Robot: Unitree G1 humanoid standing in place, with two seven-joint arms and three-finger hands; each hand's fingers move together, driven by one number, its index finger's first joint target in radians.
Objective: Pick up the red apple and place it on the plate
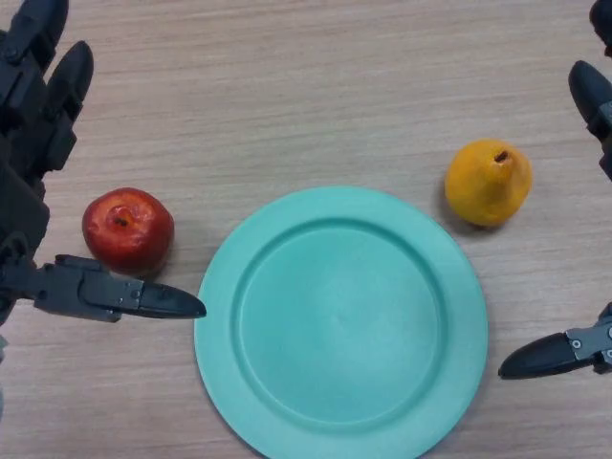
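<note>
A red apple (127, 229) rests on the wooden table to the left of a teal plate (341, 320), which holds nothing. My left hand (43, 143) is open at the left edge, well above the table. Seen from above, its fingers reach up past the apple's far side and its thumb (134, 296) stretches out just below the apple, not clearly touching it. At the right edge my right hand (593, 105) is open too, fingers at the top right and thumb (550, 354) low beside the plate's rim.
A yellow-orange pear (489, 183) stands upright on the table just beyond the plate's upper right rim, between the plate and my right hand.
</note>
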